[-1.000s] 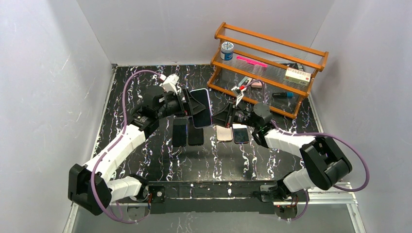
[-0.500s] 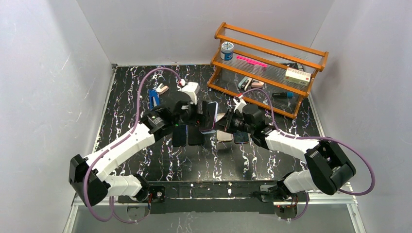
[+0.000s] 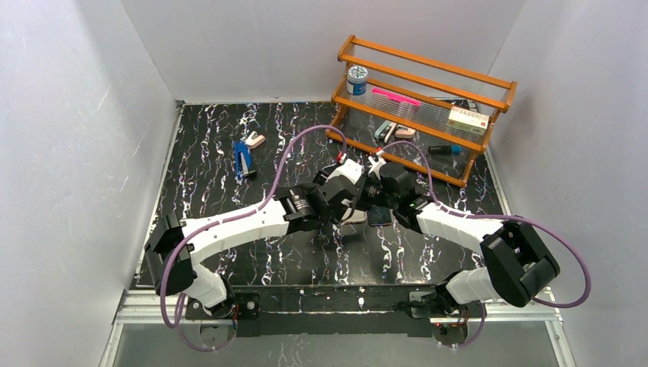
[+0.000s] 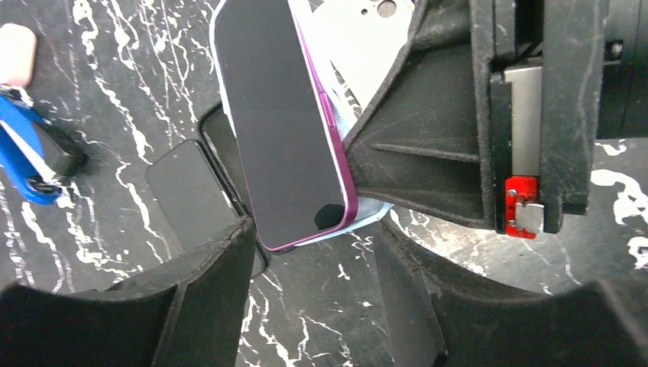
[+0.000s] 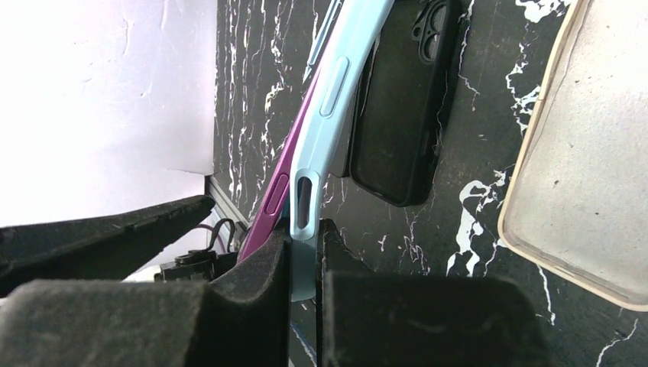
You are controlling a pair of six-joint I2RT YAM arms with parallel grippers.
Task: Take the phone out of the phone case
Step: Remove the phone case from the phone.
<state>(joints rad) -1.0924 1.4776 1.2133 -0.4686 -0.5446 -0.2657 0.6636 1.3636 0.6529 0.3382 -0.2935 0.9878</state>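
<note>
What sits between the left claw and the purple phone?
Nothing visible. The phone has its lower end right between the open fingers of the left gripper. The right gripper pinches the light blue case behind it, off to one side.

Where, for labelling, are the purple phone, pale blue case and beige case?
purple phone (image 4: 279, 130), left wrist view, middle of screen.
pale blue case (image 5: 321, 145), right wrist view, side edge by button.
beige case (image 5: 588, 168), right wrist view, flat face.
</note>
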